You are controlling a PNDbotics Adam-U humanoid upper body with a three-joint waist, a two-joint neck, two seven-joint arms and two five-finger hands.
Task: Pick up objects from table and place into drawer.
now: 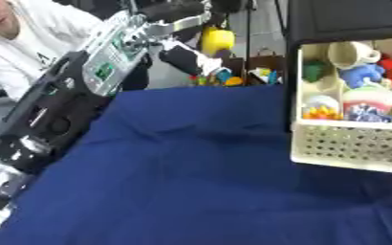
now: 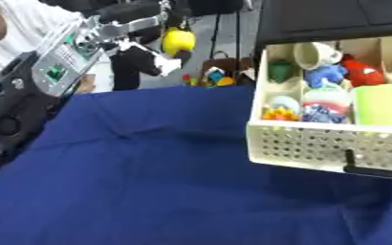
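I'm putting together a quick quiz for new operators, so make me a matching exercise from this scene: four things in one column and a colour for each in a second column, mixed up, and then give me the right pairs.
Column one:
1. Cloth on the table
2. Drawer with the perforated front
3. Object held up by the left hand
4. Toy at the back right of the drawer

Column two:
A. Red
B. Yellow
C. Dark blue
D. Cream

Right pairs: 1-C, 2-D, 3-B, 4-A.

The left hand is raised beyond the far edge of the table.
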